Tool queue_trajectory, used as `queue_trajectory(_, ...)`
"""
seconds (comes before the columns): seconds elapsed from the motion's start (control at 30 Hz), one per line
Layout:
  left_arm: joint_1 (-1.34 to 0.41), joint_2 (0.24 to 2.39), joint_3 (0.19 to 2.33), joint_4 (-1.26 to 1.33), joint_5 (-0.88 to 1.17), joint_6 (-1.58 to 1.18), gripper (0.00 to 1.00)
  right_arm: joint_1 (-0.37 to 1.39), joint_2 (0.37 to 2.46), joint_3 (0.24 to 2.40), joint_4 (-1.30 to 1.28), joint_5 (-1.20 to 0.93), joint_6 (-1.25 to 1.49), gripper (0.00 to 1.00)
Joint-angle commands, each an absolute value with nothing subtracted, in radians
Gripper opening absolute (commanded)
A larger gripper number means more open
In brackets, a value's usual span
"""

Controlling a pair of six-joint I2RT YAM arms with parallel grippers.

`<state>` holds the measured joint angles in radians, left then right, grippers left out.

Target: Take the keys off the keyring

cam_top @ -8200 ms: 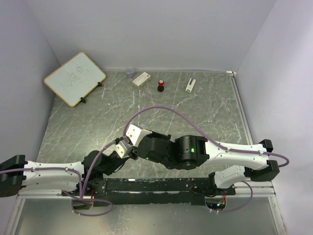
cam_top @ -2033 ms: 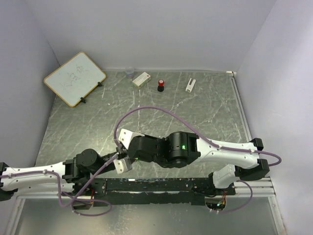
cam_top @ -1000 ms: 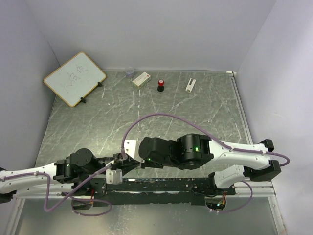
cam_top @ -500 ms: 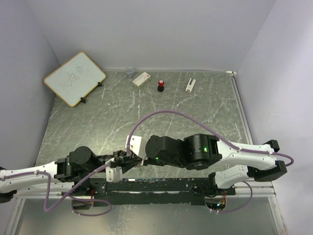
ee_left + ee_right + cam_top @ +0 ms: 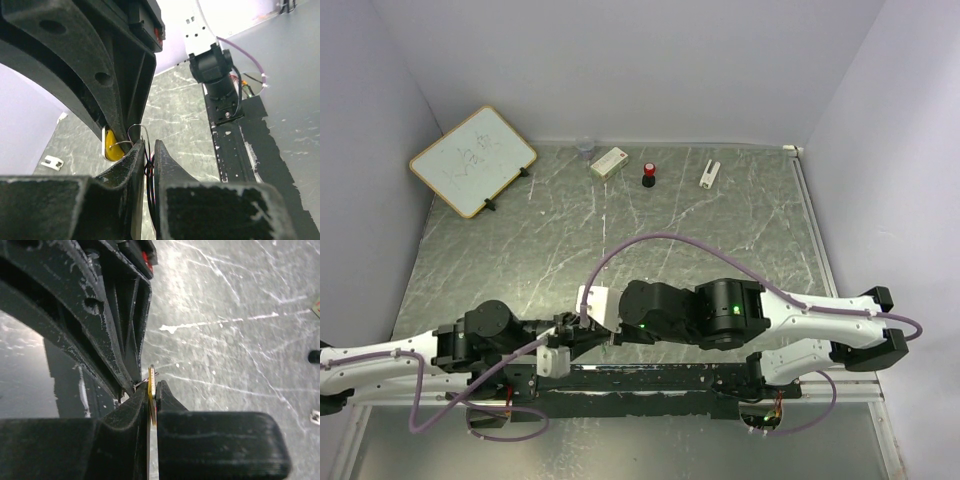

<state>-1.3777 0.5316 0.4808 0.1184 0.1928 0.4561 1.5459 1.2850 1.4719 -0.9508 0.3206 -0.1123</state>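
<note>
Both grippers have drawn back toward the near edge of the bench point(image 5: 720, 230). On the left gripper point(image 5: 148, 150) the jaws pinch the keyring point(image 5: 142, 131); on the right gripper point(image 5: 154, 385) they clamp the yellow-headed key point(image 5: 151, 402).

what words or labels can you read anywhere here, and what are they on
Nothing here can be read.
Whiteboard: faint handwritten marks, too small and pale to read.
Small box: any print on it is too small to make out.

Yellow-orange key point(image 5: 114, 150) – pinched upright, edge-on – touching thin silvery keyring point(image 5: 143, 128).
</note>
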Motion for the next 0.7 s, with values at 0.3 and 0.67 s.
queue_trajectory(0.3,-1.403,0.439,0.515,0.38,0.446,0.503,0.07,1.394,1.221,1.307,-0.616,-0.073,-0.172,0.0)
queue_trajectory(0.67,-1.404,0.438,0.512,0.344,0.366,0.497,0.07,1.255,1.147,1.213,-0.49,0.165,-0.17,0.0)
